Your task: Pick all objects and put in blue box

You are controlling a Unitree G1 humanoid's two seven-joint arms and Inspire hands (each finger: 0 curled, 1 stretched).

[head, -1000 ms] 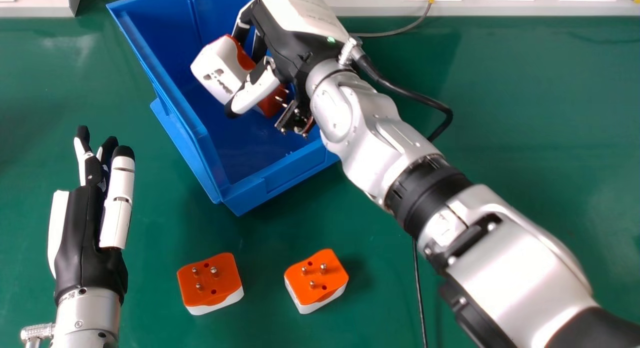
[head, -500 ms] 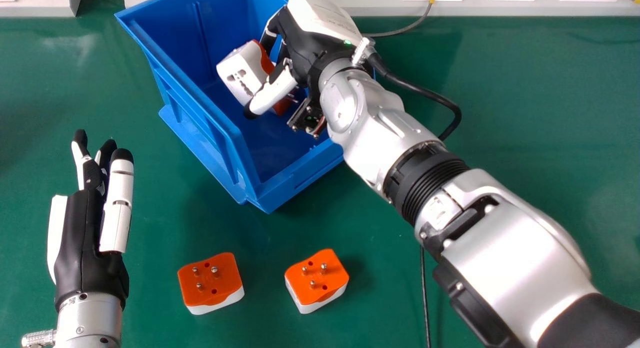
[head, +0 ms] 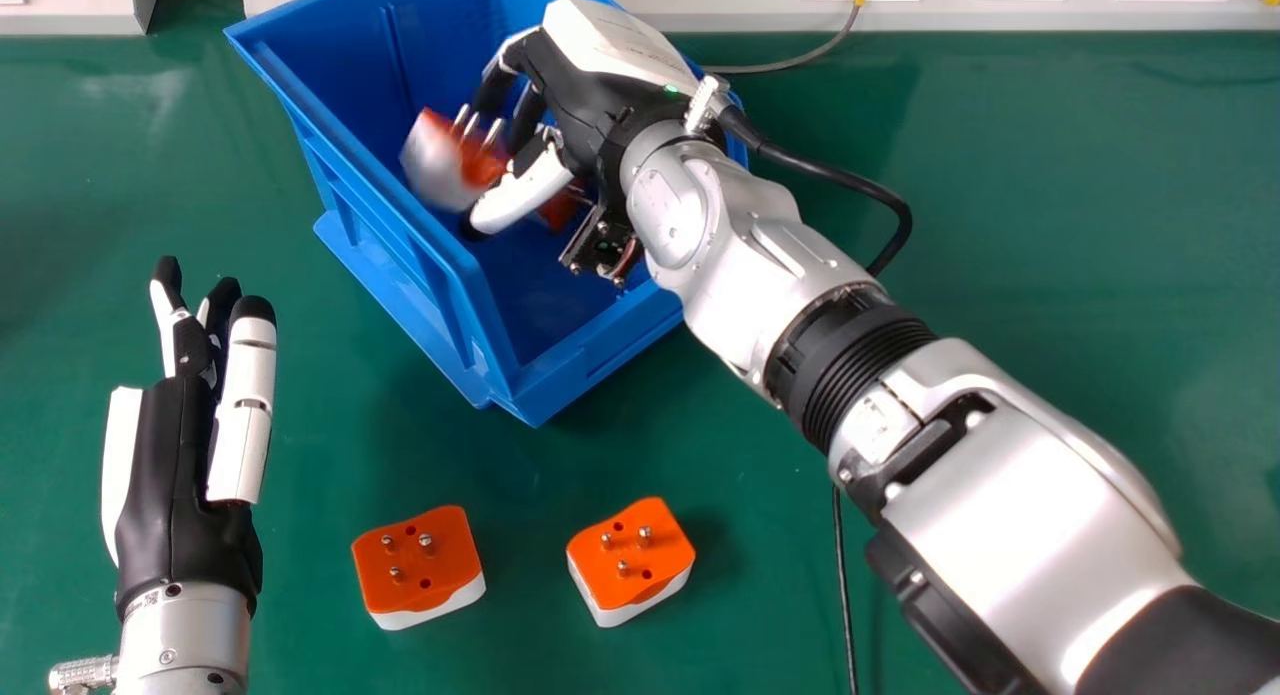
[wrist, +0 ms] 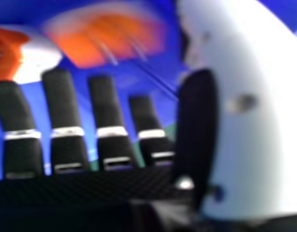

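My right hand (head: 600, 105) is inside the blue box (head: 400, 255), fingers relaxed and open. A blurred orange-and-white plug adapter (head: 440, 170), prongs up, is loose by its fingertips. Partly hidden behind the thumb lies another orange adapter (head: 562, 207) in the box. In the right hand view, the hand (wrist: 64, 106) has the blurred adapter (wrist: 114, 36) beyond its fingertips and a second adapter (wrist: 37, 58) beside that. Two adapters, one left (head: 418, 565) and one right (head: 632, 560), rest prongs up on the table in front of the box. My left hand (head: 170, 465) is open at the left.
The green table (head: 1050, 225) runs back to a pale wall ledge (head: 740, 20). A grey cable (head: 800, 63) lies behind the box, and a thin black cable (head: 845, 595) runs beside the right forearm.
The adapter at my right hand has come loose and turned, its prongs now showing. The box has shifted right from its earliest position. My right hand first went right, then back left a little.
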